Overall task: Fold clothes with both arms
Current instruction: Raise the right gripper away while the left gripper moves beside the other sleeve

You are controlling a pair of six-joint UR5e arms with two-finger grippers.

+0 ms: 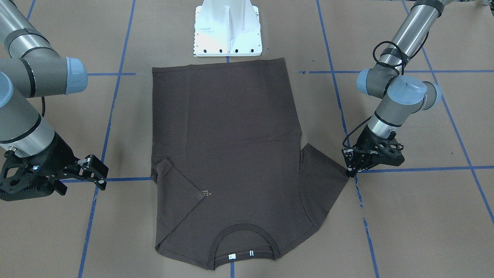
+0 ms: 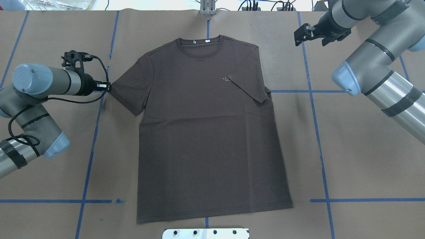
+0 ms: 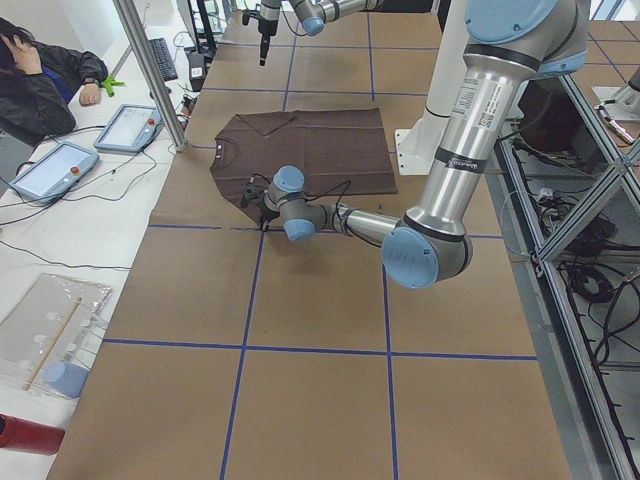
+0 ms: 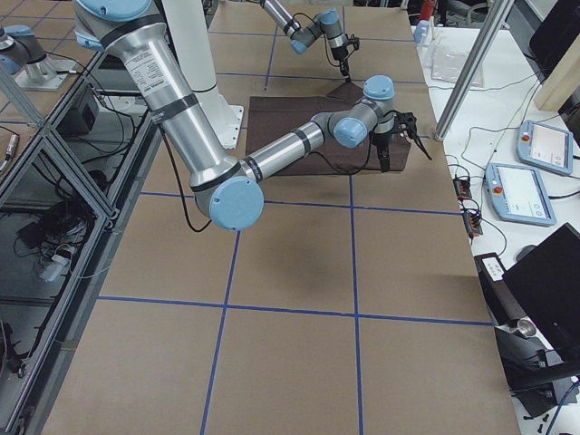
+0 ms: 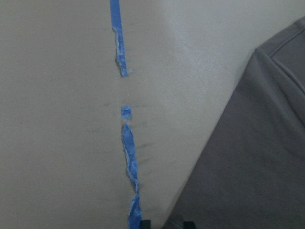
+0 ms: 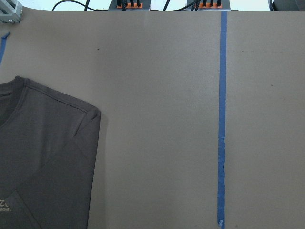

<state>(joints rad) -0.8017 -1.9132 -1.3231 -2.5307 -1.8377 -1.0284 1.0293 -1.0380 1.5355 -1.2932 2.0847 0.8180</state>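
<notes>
Across the table (image 2: 348, 149), which is covered in brown paper and marked off with blue tape (image 2: 320, 146), I see the T-shirt (image 2: 206, 139) lying flat and front up in the middle. Its hem is toward the white base (image 1: 227, 27) and its neck is away from the robot.

The right arm (image 2: 382, 66) reaches out past the shirt's shoulder on its own side and is held up off the paper. The left arm (image 1: 401, 38) bends down low to the shirt's other side.

The sleeve (image 2: 132, 86) on the robot's left is spread out flat. The opposite sleeve (image 2: 249, 84) is folded in over the chest.

The left gripper (image 1: 350, 170) points down at the outer corner of the spread sleeve. From its wrist camera I make out two dark fingertips (image 5: 145, 223) a narrow gap apart, with the sleeve's edge running in between them. They are not closed on the cloth.

The right gripper (image 2: 311, 39) is well apart from the shirt, with its fingers spread wide and nothing in them.

The ribbed collar (image 2: 199, 53) lies smooth. The pale logo (image 2: 226, 79) is partly covered by the folded sleeve's edge. Two small white tags (image 2: 207, 40) show inside the neck.
</notes>
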